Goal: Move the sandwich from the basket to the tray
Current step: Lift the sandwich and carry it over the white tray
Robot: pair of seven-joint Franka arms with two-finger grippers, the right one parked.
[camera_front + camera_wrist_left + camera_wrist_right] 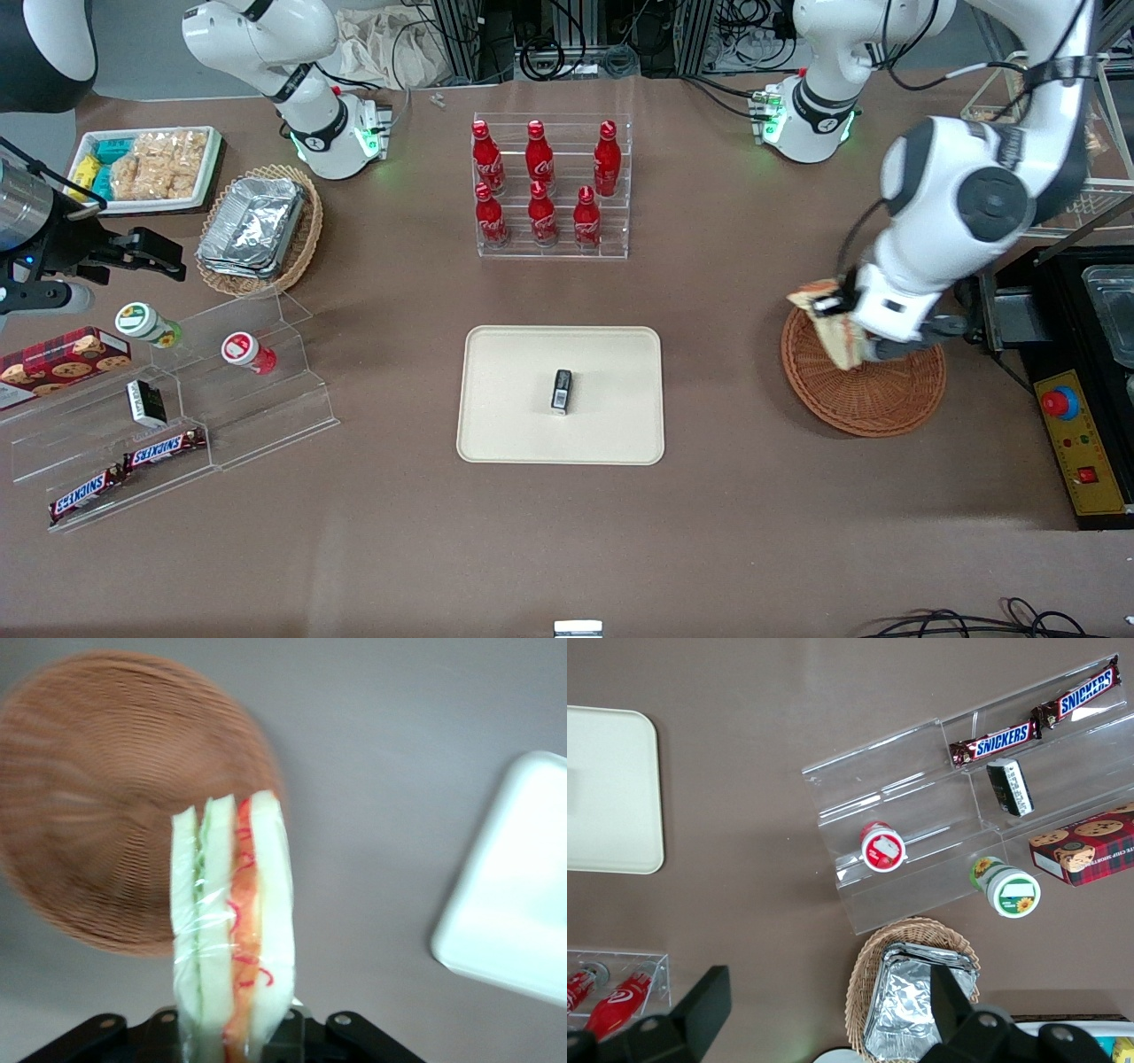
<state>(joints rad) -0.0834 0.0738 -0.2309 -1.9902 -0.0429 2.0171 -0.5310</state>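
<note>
Gripped in the hand (842,330), the sandwich (837,332) is held lifted above the basket (864,381) near the surface's working-arm edge; carrying to the tray (560,394) and release are judged left.

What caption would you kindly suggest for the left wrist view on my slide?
Left claw shut on the wrapped sandwich, lifted above the wicker basket, with the tray off to one side.

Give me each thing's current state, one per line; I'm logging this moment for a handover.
Left arm's gripper: shut on the sandwich, above the basket.
Plastic-wrapped triangular white-bread sandwich: held, lifted clear of the basket.
Round reddish-brown wicker basket: empty.
Cream-beige rectangular tray: holds only a small dark box.
</note>
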